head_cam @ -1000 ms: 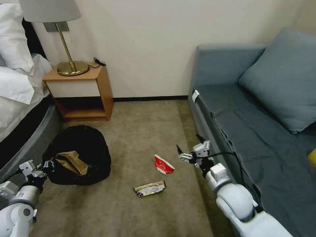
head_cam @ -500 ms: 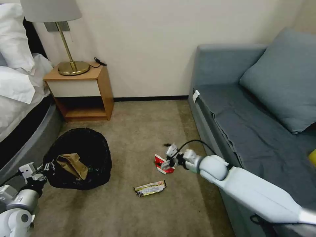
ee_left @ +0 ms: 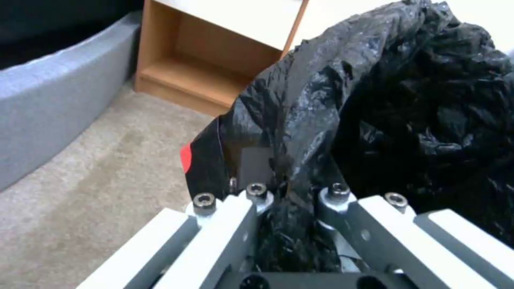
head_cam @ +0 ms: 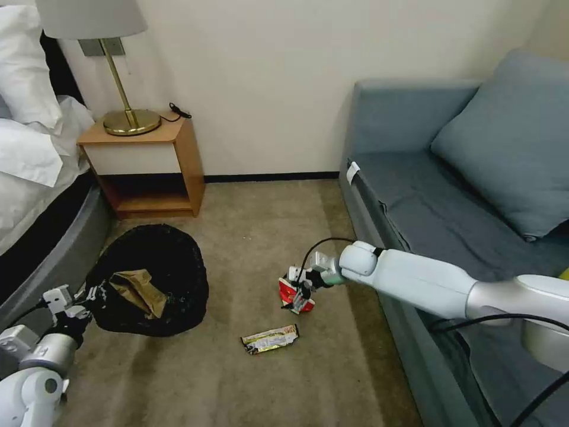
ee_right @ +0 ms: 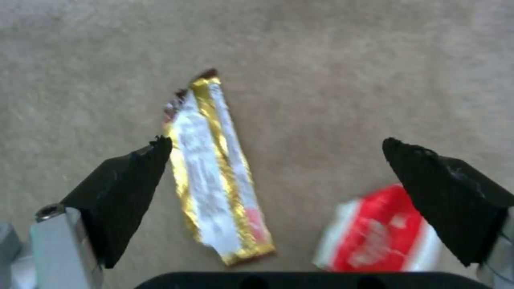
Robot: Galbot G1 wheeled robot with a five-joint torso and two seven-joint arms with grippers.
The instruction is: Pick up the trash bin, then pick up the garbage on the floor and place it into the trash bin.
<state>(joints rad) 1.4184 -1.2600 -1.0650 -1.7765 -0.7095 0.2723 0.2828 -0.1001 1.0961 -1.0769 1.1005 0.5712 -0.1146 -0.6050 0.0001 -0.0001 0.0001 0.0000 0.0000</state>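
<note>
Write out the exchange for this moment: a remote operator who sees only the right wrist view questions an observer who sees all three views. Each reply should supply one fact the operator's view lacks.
Operator: My right gripper is open above a snack wrapper and a red carton. Is the bin being held?
Observer: Yes. The left gripper is shut on the bag-lined rim of the trash bin.
Operator: Is anything in it already?
Observer: A crumpled brown paper bag lies inside it.
</note>
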